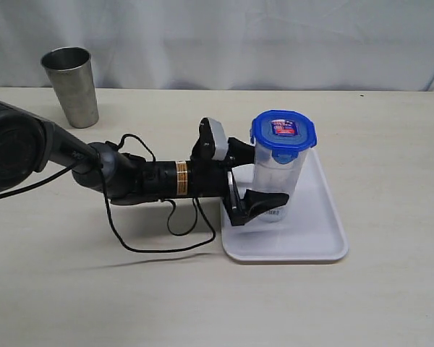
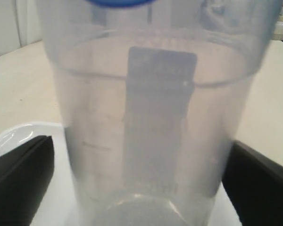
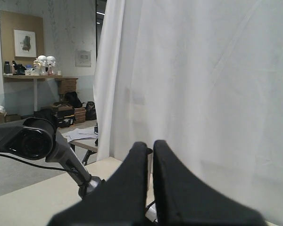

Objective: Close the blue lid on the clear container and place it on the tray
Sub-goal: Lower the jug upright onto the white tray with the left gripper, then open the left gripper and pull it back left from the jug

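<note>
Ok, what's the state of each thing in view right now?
tray: flat on the table.
clear container: upright on the tray, lidded.
blue lid: seated on the clear container, flaps look down.
left end effector: open, straddling the clear container.
right end effector: shut, empty.
steel cup: upright on the table, away from the tray.

A white curtain (image 1: 224,40) hung directly behind the pale beige surface (image 1: 202,303), closing off its far edge. Past the curtain's free edge, a lit room was visible. It held a framed picture (image 3: 24,43) on a tan wall panel, a narrow table (image 3: 40,79) and dark bags (image 3: 80,106) on the floor.
</note>
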Motion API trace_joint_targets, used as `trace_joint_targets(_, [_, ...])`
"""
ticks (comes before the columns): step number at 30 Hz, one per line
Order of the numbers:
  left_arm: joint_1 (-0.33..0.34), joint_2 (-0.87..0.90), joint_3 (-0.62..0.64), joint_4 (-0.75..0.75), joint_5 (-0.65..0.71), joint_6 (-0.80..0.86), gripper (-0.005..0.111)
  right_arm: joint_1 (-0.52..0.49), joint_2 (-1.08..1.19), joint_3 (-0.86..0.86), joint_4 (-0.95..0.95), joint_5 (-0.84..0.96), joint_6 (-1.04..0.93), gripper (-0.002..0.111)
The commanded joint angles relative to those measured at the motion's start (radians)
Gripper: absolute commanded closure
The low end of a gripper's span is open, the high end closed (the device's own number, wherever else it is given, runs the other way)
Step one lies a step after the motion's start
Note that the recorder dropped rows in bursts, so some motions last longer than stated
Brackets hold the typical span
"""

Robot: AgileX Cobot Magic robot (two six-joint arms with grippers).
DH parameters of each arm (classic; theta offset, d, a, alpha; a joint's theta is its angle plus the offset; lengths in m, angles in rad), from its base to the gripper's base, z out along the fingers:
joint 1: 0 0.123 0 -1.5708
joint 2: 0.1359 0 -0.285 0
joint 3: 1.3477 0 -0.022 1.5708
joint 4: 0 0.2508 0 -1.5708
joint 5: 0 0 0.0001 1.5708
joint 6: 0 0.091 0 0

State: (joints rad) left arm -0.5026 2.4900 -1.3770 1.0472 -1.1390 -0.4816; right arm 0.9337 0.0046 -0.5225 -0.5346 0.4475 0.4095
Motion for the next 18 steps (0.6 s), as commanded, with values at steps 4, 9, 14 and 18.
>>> trace_joint_targets(4, [0.060,-0.010,-0.002,0.096,-0.071,-0.095,0.018,-0.002,-0.005,0.006,-0.004,0.002,0.005,0.104])
trace_joint_targets(9, [0.102,-0.045,-0.002,0.186,-0.061,-0.127,0.018,-0.002,-0.005,0.006,-0.004,0.002,0.005,0.104])
trace_joint_targets(14, [0.145,-0.082,-0.002,0.232,-0.056,-0.160,0.018,-0.002,-0.005,0.006,-0.004,0.002,0.005,0.104])
trace_joint_targets(18, [0.178,-0.109,0.003,0.263,-0.034,-0.203,0.025,-0.002,-0.005,0.006,-0.004,0.002,0.005,0.104])
